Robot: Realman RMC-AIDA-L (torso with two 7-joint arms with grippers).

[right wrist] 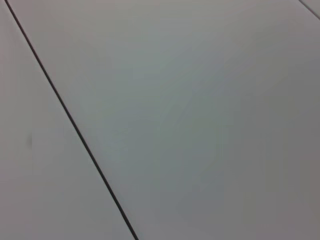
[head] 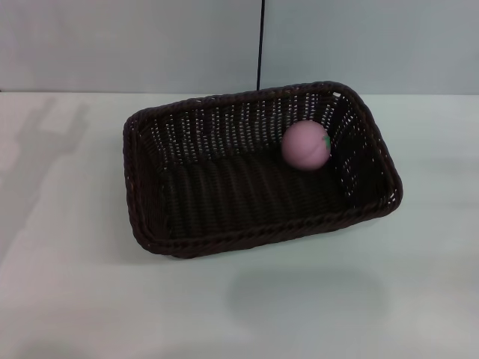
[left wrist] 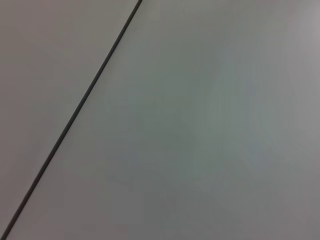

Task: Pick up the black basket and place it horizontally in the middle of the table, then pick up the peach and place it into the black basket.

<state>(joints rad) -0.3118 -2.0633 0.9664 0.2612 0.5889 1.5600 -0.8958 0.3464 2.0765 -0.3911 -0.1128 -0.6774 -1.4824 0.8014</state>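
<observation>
Here: peach (head: 306, 145) inside black basket (head: 224, 243), right far corner; basket on table (head: 67, 284); neither claw visible.

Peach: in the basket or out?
In: the peach lies inside the black basket, against its far right wall.

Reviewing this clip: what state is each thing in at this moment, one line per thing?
Dark woven wicker basket: upright on the table, lying lengthwise across the middle, slightly skewed, open top.
Small round pink toy peach: inside the basket, near its far right corner, not held.
White flat table: bearing the basket.
Left gripper and right gripper: neither in view; both wrist views show only a plain surface with a dark line.
</observation>
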